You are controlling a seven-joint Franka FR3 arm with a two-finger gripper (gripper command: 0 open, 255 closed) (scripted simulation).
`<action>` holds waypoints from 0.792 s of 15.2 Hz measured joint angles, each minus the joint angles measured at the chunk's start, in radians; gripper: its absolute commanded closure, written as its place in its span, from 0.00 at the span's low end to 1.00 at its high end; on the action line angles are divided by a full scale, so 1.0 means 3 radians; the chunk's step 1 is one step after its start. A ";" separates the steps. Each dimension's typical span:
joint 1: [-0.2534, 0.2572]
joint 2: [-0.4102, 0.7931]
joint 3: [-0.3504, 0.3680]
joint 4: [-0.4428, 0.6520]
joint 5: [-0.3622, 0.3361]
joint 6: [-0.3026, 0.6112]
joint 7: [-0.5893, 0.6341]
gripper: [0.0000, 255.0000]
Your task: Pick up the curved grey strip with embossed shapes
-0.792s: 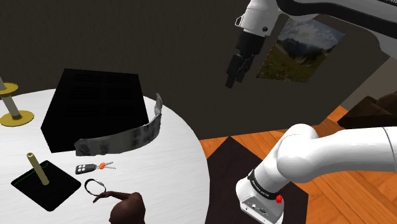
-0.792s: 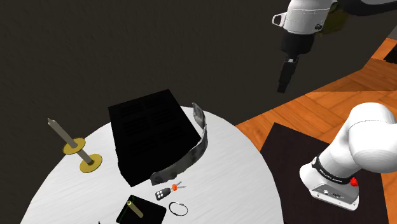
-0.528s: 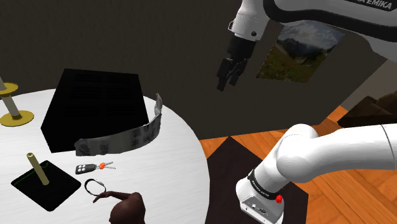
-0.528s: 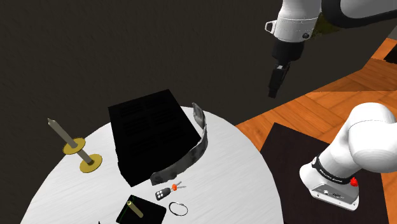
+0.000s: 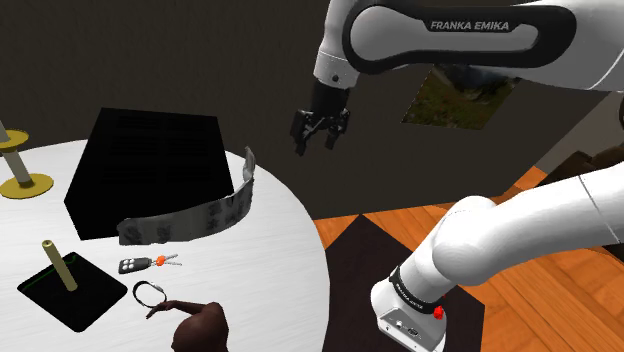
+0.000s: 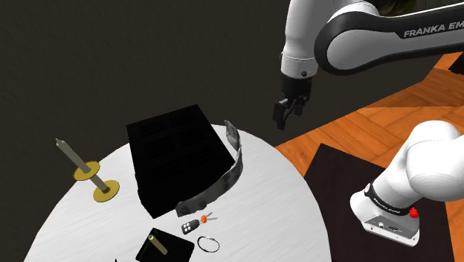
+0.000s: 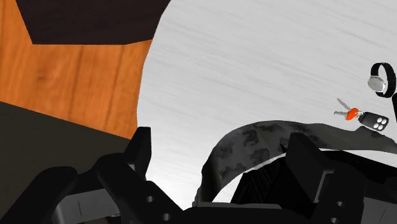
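The curved grey strip (image 5: 205, 212) with embossed shapes stands on edge on the white round table (image 5: 285, 250), wrapped around the corner of a black box (image 5: 145, 170). In the second exterior view the strip (image 6: 227, 175) bends along the box's right side. My gripper (image 5: 319, 137) hangs open in the air above and to the right of the strip's far end, well clear of it; the second exterior view shows the gripper (image 6: 286, 113) above the table's edge. In the wrist view the strip (image 7: 254, 146) arcs between my spread fingers (image 7: 141, 149), far below them.
A car key fob with an orange tag (image 5: 145, 264) and a dark-strapped wristwatch (image 5: 150, 294) lie near the strip. A candle on a black square base (image 5: 62, 272) and a brass candle holder (image 5: 22, 170) stand at the shoulder view's left. Wooden floor (image 6: 372, 126) lies beyond the table edge.
The arm has swung toward the table: my gripper moved left and lower in both exterior views, from above the floor to over the table's edge. Nothing on the table moved.
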 measured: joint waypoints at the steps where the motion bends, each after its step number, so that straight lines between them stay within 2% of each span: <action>1: -0.0027 0.0109 0.0043 -0.0008 -0.0009 0.0118 0.0109 0.00; 7: -0.0176 0.0818 0.0267 0.0169 -0.0159 0.0648 0.0815 0.00; 12: -0.0263 0.1508 0.0365 0.0460 -0.0428 0.1008 0.1462 0.00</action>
